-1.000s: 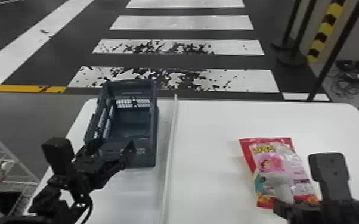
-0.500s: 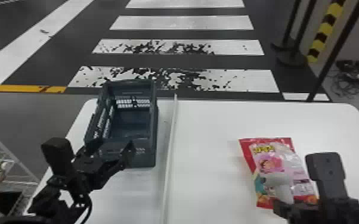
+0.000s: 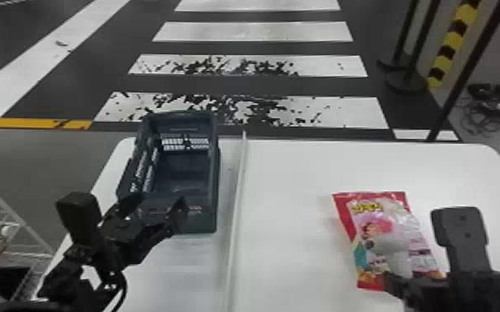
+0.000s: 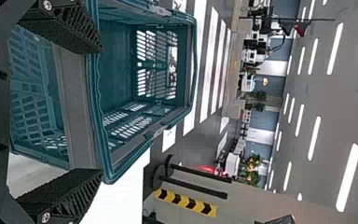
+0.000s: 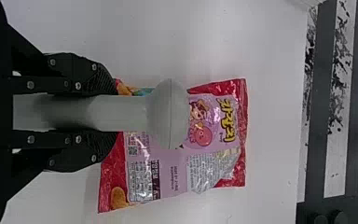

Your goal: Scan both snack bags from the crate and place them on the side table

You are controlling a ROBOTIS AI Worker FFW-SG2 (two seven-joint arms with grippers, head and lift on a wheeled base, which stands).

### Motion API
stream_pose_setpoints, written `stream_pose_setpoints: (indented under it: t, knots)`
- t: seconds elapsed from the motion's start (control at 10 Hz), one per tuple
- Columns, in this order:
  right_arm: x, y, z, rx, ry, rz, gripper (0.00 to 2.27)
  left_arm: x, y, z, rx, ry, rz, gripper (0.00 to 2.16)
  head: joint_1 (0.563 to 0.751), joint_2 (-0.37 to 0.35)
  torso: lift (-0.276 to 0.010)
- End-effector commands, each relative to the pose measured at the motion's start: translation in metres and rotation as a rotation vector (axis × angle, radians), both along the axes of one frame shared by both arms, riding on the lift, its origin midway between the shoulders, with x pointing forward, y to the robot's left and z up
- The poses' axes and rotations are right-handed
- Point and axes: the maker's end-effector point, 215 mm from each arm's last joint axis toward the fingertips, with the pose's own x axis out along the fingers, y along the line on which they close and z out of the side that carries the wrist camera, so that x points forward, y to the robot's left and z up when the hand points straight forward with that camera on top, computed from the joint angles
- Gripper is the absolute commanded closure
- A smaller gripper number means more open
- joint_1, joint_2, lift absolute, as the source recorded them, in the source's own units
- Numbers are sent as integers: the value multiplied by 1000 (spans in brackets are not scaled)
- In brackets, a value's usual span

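Right tool (image 3: 400, 280) is gripping the grey scanner (image 3: 386, 247) by its handle. Bag (image 3: 367, 207) is lying on the desk (image 3: 295, 232), beneath the scanner's head, just ahead of that tool. Left tool (image 3: 158, 203) is hanging open, fingers spread, at the near end of the crate (image 3: 201, 224).

Claw (image 3: 398, 283) grips grey scanner (image 5: 121, 113); snack bag (image 5: 170, 179) lies behind it.

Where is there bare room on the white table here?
The table is bare between the divider strip and snack bag, and from the bag to the far edge. Crowding: the scanner over the bag, the left gripper at the crate's near end.
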Motion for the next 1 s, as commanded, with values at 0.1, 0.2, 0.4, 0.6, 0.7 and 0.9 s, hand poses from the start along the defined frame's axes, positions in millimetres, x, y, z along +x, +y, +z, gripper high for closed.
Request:
stream_pose_setpoints:
  t: [0.1,0.2,0.4,0.6,0.7,0.9]
  knots:
    - [20,-31,17,-13,-62,-59,2260,0,2,1,2,-2,3,87,695,58,-95]
    - [44,-53,37,-22,-163,-86,2256,0,2,1,2,-2,3,87,695,40,-95]
    - [72,-92,51,-36,-288,-146,2256,0,2,0,0,-1,4,87,695,-17,-95]
    - [84,-126,41,-45,-322,-194,2260,-1,2,-1,0,4,4,87,695,-57,-95]
    - [90,-141,37,-48,-338,-209,2260,-1,3,-2,3,5,5,87,695,-78,-95]
    - [98,-175,26,-74,-339,-248,2260,-1,4,-4,5,7,6,87,695,-118,-95]
